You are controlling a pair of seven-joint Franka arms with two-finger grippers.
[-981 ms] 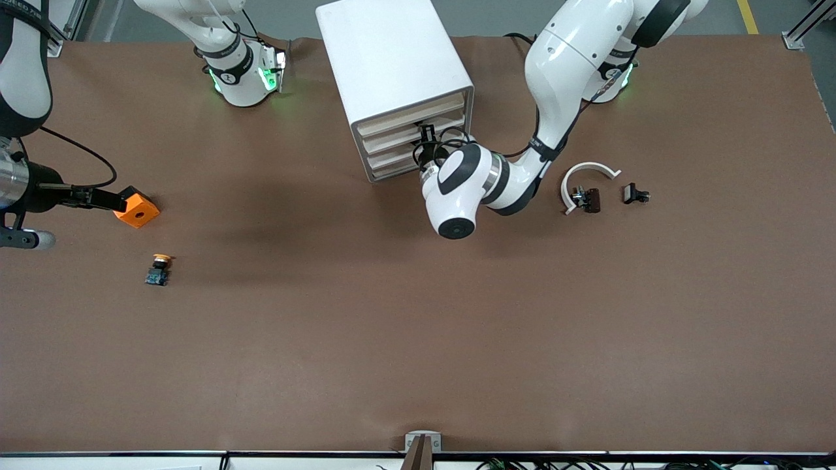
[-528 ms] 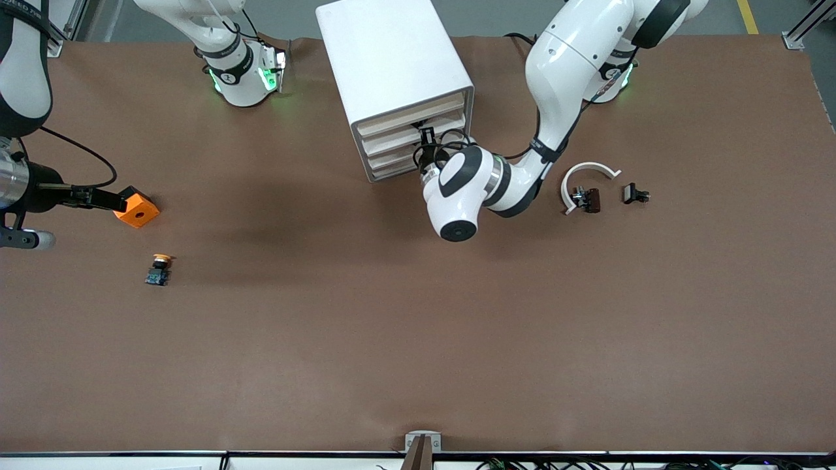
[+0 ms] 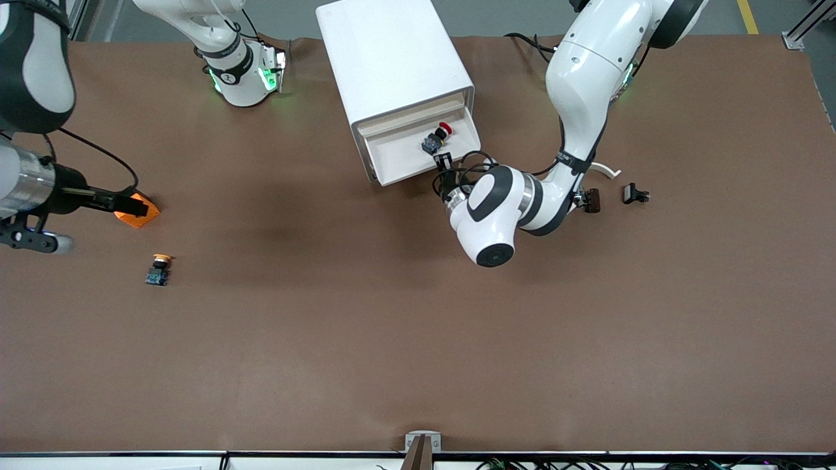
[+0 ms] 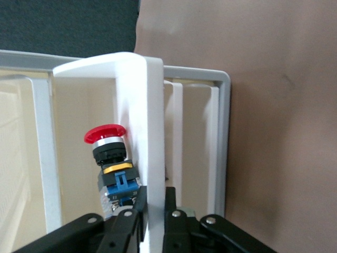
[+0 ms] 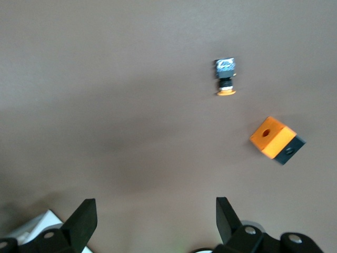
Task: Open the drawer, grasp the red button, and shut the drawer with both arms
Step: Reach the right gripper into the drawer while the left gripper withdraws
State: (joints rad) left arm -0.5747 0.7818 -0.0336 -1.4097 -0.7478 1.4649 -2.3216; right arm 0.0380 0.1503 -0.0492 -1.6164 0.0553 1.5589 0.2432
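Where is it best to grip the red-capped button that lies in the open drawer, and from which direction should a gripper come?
Probably from above, closing on the black body just under the red cap. The button lies tilted in the open drawer, close to the front panel that the left gripper has pulled open, so a sideways approach seems blocked. The open right gripper is over bare table.
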